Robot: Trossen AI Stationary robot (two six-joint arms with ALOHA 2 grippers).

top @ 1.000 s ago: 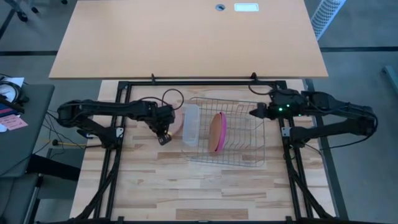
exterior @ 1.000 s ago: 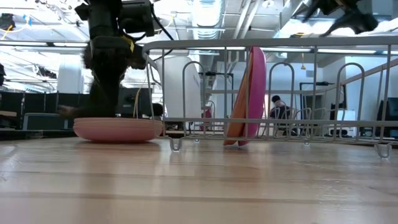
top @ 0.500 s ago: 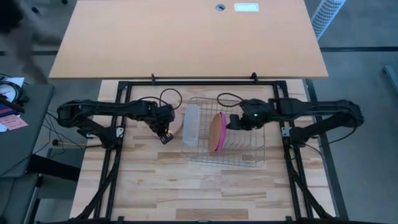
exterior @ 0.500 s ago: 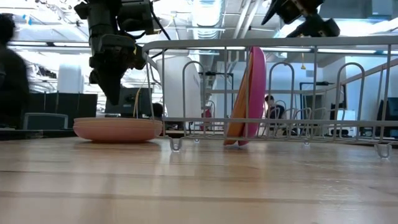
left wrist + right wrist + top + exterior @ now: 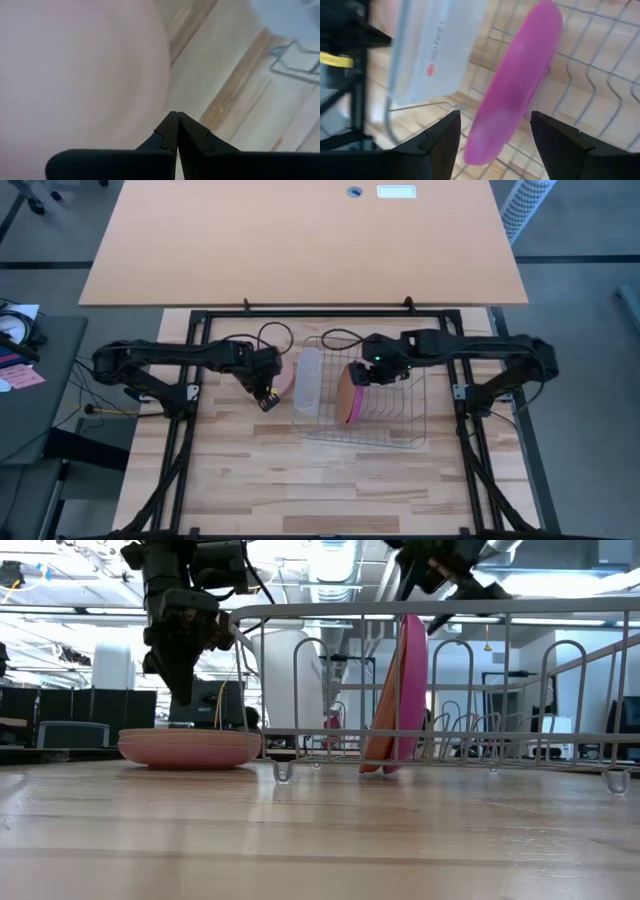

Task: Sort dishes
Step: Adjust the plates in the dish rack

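A pale pink plate lies flat on the table, left of the wire rack. My left gripper is shut and hangs just above the plate's near rim, apart from it. An orange plate and a magenta plate stand on edge in the rack, side by side. My right gripper is open above them. Its fingers stand on either side of the magenta plate's top rim without touching it.
A translucent white tray stands on its edge at the rack's left end, between the flat plate and the standing plates. The rack's rim and upright wires surround the plates. Bare wood lies toward the near edge.
My right gripper has swept from the rack's far right corner toward the table's left, across the rack, sinking a little, and now stands open over the standing plates. My left gripper has stayed over the flat plate, and its wrist has rolled a little. No plate has moved.
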